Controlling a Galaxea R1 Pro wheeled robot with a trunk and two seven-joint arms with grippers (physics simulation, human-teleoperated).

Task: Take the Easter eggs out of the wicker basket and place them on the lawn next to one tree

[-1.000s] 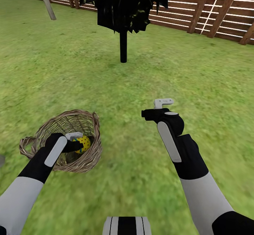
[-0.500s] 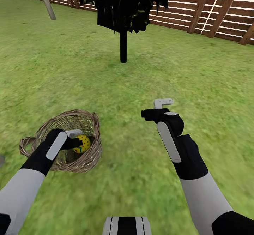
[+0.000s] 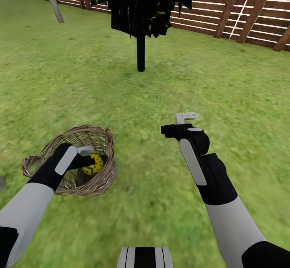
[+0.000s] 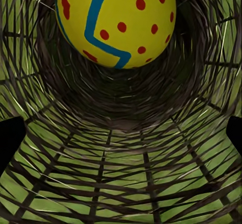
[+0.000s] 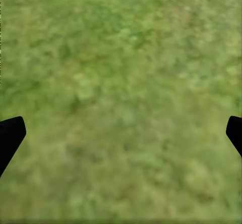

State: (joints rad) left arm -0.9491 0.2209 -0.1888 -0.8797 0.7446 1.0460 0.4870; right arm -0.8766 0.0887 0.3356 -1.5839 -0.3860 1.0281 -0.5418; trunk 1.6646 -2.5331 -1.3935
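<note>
The wicker basket (image 3: pixel 105 176) stands on the lawn (image 3: pixel 133 99) at the lower left. One yellow Easter egg (image 3: pixel 94 164) with a blue zigzag and red dots lies inside it; the other eggs are out of view. My left gripper (image 3: pixel 88 158) reaches into the basket, open, right beside the egg. In the left wrist view the egg (image 4: pixel 117 21) sits ahead of the spread fingers (image 4: pixel 10 138), with nothing between them. Over bare grass to the right, my right gripper (image 3: pixel 176 124) hangs open and empty, its fingertips (image 5: pixel 11 133) wide apart.
A black-trunked tree (image 3: pixel 140 54) with near-black foliage stands ahead in the middle. A pale grey trunk (image 3: pixel 53 0) leans at the far upper left. A brown slat fence (image 3: pixel 225 14) runs along the back. Open grass lies between the basket and the trees.
My left arm has risen a little, and the hand sits slightly higher in the basket. The egg has barely shifted. The right arm has not moved.
</note>
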